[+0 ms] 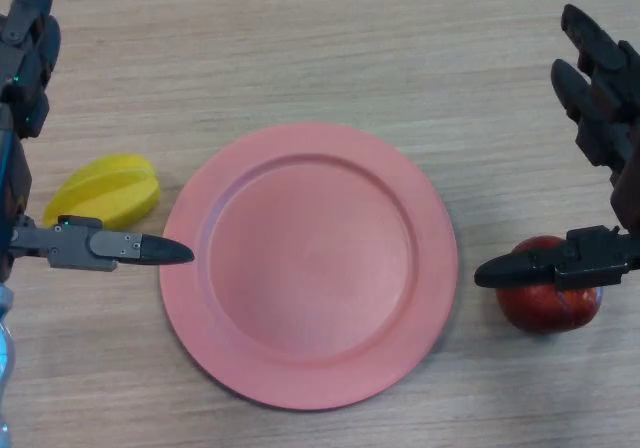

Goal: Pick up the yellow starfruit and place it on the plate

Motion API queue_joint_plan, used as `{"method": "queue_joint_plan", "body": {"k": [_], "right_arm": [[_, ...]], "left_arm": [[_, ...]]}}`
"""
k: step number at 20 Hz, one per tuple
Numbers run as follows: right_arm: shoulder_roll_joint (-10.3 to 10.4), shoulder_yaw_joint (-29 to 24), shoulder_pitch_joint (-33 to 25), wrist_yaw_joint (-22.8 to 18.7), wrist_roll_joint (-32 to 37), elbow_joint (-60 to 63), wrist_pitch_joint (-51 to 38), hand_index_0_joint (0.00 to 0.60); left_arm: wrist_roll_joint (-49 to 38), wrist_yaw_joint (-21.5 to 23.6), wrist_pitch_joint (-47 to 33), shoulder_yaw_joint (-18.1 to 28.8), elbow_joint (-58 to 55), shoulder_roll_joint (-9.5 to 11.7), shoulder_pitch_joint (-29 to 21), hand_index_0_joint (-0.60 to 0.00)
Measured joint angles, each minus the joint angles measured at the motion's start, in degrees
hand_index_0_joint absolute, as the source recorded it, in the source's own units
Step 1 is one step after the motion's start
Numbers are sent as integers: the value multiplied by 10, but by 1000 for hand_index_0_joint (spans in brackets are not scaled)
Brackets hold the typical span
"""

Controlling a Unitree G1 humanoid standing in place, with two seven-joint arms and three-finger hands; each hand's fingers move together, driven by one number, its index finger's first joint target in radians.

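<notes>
Fingers on both hands are spread wide and straight, holding nothing. Beneath everything lies the wooden table (pixel 320 48), its pale grain running across the whole head view. At its middle sits the pink plate (pixel 308 266), round, with a broad raised rim and nothing on it.

Next in size, the right hand (pixel 600 118) enters from the view's right edge: its thick fingers (pixel 585 38) reach toward the top of the view, while its thumb (pixel 520 266) stretches toward the plate's right rim, stopping short of it. That thumb crosses over the top of a red apple (pixel 548 303), which rests on the table just beside the plate on its right; whether the thumb touches the apple cannot be told.

On the opposite side, the left hand (pixel 25 58) comes in along the view's left edge, fingers pointing up the frame and its thumb (pixel 150 251) pointing toward the plate's left rim.

Smallest is the yellow starfruit (pixel 100 190), lying on the table just left of the plate, between the left hand's fingers and thumb, ungrasped, with the thumb passing close along its near side.
</notes>
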Motion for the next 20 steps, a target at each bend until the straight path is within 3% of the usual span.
{"method": "queue_joint_plan", "body": {"k": [9,11,15,17,20], "right_arm": [[1,0,-12,-14,0,8,0,0],[1,1,-14,-16,0,25,-5,0],[1,1,-21,-30,0,28,-6,0],[1,1,-24,-30,0,29,-6,0],[1,2,-23,-30,0,46,-12,0]], "left_arm": [[-3,-1,-5,0,-25,-3,11,0],[-21,-20,0,1,-29,-2,10,0],[33,-40,0,6,46,12,5,0],[92,-44,-9,9,90,30,-4,0],[118,-42,-44,13,154,35,-25,0]]}}
